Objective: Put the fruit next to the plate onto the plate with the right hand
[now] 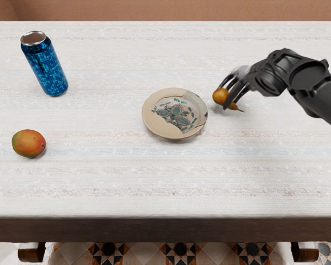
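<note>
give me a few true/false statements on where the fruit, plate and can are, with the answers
1. The right hand has its fingers curled around a small orange fruit. True.
2. That fruit already lies on the plate. False: it is just right of the plate, off its rim.
3. The blue can stands upright. True.
4. The mango touches the can. False: it lies well apart from it.

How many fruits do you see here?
2: a mango on the table at far left, and a small orange fruit held in the right hand, just right of the plate. None looks hidden.
</note>
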Robot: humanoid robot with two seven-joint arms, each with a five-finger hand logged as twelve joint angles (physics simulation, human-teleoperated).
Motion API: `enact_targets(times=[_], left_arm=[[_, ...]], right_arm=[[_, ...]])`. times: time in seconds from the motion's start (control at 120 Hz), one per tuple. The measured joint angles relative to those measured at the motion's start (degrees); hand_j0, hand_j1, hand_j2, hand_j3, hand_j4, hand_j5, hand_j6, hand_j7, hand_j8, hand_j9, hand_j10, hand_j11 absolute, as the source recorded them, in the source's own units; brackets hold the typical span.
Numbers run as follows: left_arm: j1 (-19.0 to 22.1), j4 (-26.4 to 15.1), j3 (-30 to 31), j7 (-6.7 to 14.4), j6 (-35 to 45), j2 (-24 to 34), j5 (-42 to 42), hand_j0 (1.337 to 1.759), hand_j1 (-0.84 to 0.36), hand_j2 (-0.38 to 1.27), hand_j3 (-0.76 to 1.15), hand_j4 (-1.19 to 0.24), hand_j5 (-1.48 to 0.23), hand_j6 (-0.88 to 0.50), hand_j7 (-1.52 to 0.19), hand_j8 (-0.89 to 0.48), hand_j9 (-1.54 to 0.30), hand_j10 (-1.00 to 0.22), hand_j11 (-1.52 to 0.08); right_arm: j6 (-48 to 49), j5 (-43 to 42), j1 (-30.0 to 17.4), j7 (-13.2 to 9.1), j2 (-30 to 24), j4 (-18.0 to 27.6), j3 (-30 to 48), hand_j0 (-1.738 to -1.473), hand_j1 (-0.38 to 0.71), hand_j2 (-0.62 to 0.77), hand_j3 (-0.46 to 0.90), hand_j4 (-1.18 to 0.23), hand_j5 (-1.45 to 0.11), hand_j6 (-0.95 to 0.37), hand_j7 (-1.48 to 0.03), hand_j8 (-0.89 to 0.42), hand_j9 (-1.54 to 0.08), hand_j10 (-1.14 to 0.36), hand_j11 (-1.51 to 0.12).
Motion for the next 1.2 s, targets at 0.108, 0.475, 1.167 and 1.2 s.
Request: enact_targets(times=[0.108, 0.475, 1.167, 1.2], left_arm=[[0.0, 0.0, 0.0, 0.0, 0.0, 0.0, 0.0, 1.658, 0.32, 0.00, 0.00, -0.02, -0.03, -0.02, -0.03, -0.02, -0.03, -0.02, -0.03], [0.0, 0.0, 0.0, 0.0, 0.0, 0.0, 0.0, 1.658, 0.32, 0.00, 0.00, -0.02, -0.03, -0.02, -0.03, -0.02, -0.03, -0.02, -0.03], [0.0, 0.0, 0.0, 0.0, 0.0, 0.0, 0.0, 1.658, 0.32, 0.00, 0.00, -0.02, -0.03, -0.02, -0.03, -0.02, -0.03, -0.02, -0.03], [0.0, 0.0, 0.0, 0.0, 0.0, 0.0, 0.0, 1.658, 0.32, 0.00, 0.00, -0.02, -0.03, -0.02, -0.03, -0.02, -0.03, -0.02, -0.03]], right_arm=[[5.9, 2.9, 2.0, -0.1, -1.5, 0.3, 0.2, -1.656, 0.38, 0.43, 0.00, -0.62, -1.00, -0.54, -0.98, -0.57, -0.98, -0.68, -0.98], [18.3, 4.4, 7.3, -1.1, -5.7, 5.7, 5.3, -1.656, 0.38, 0.44, 0.00, -0.62, -1.00, -0.53, -0.98, -0.56, -0.98, -0.66, -0.98], [16.4, 4.4, 6.6, -1.0, 1.7, 11.0, 7.0, -1.657, 0.37, 0.42, 0.00, -0.63, -0.97, -0.54, -0.96, -0.58, -0.97, -0.68, -0.97], [16.2, 4.4, 6.4, -1.0, 1.8, 10.9, 7.0, -1.657, 0.37, 0.40, 0.00, -0.64, -0.96, -0.54, -0.95, -0.58, -0.96, -0.68, -0.96]])
